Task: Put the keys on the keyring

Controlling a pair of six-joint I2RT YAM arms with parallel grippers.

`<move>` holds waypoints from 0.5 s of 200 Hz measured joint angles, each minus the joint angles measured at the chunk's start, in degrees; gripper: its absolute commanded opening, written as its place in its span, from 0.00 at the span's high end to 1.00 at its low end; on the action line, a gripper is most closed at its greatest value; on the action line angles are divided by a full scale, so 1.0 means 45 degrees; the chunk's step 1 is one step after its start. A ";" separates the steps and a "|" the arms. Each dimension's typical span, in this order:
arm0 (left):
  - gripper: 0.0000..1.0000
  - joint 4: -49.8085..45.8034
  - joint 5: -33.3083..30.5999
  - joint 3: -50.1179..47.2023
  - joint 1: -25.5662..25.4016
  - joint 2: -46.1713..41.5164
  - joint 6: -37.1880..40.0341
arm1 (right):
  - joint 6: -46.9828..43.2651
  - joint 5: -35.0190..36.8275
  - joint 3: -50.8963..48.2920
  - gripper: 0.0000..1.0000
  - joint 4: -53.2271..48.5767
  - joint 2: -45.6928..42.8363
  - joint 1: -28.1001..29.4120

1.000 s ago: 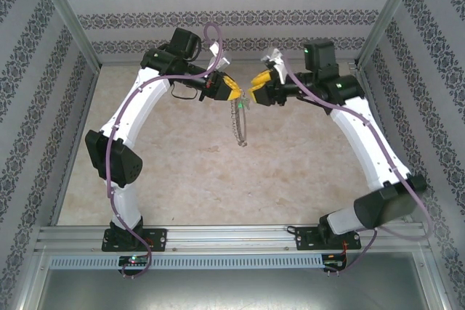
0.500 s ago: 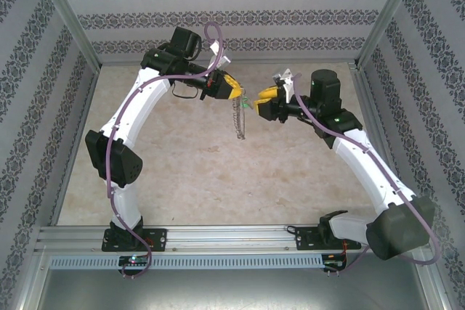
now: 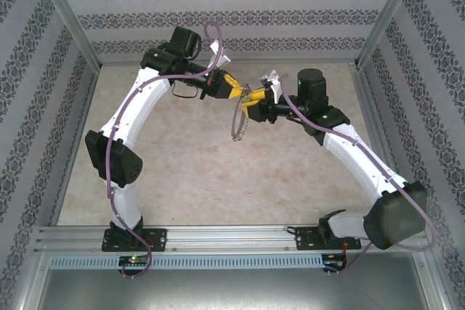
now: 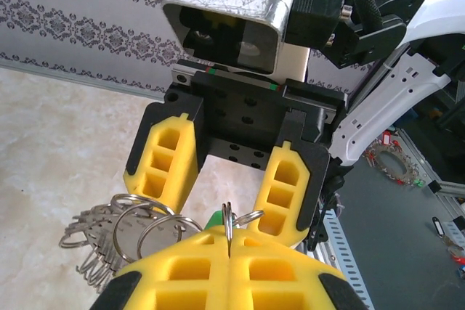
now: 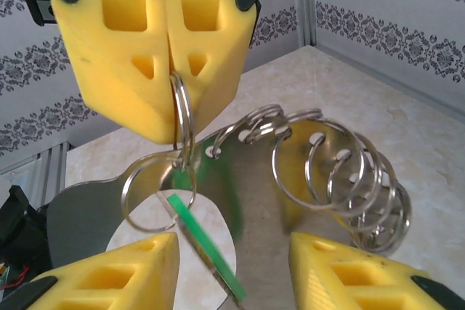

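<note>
**A:** Which step is in hand?

**B:** The threading itself, it is judged. The keyring (image 5: 341, 179) is held up off the table (image 3: 182, 179). 1 thin loop of it is pinched edge-on by the left gripper (image 5: 173, 103), whose 2 yellow pads are pressed together on it. The many small rings are left hanging below and to one side.

**A:** And where are the keys found?

**B:** The green-tagged keys (image 5: 205, 245) are seen just under that pinch, hanging between the fingers of the right gripper (image 4: 221, 197). Those fingers are spread wide and nothing is gripped by them. A small ring appears to be hooked at the pinched loop, but it cannot be told whether the keys are already linked on or are only lying against it.

**A:** What is called for next?

**B:** A fine, slow closing is judged to be needed. The keys would have to be caught by the right gripper without the loop being knocked, while the left pinch is kept firm.

**A:** How much room is there?

**B:** Very little between the 2 grippers, which are set tip to tip. Open table is left beneath and toward the arm bases. The back wall (image 3: 232, 23) lies near behind, and the side frames are well apart.
</note>
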 measured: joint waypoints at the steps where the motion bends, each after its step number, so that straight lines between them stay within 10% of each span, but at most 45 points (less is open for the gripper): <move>1: 1.00 0.0000 0.0000 0.0000 0.0000 0.0000 0.0000 | 0.0000 -0.0005 0.0010 0.64 0.0000 0.0015 0.0000; 55: 1.00 0.0078 -0.0005 0.0000 0.0000 0.0000 -0.0068 | 0.0063 -0.0423 0.0146 1.00 0.0073 0.0136 0.0049; 100: 1.00 0.0141 -0.0005 0.0000 0.0000 0.0000 -0.0209 | 0.0034 -0.0520 0.0146 1.00 -0.0039 0.0141 0.0316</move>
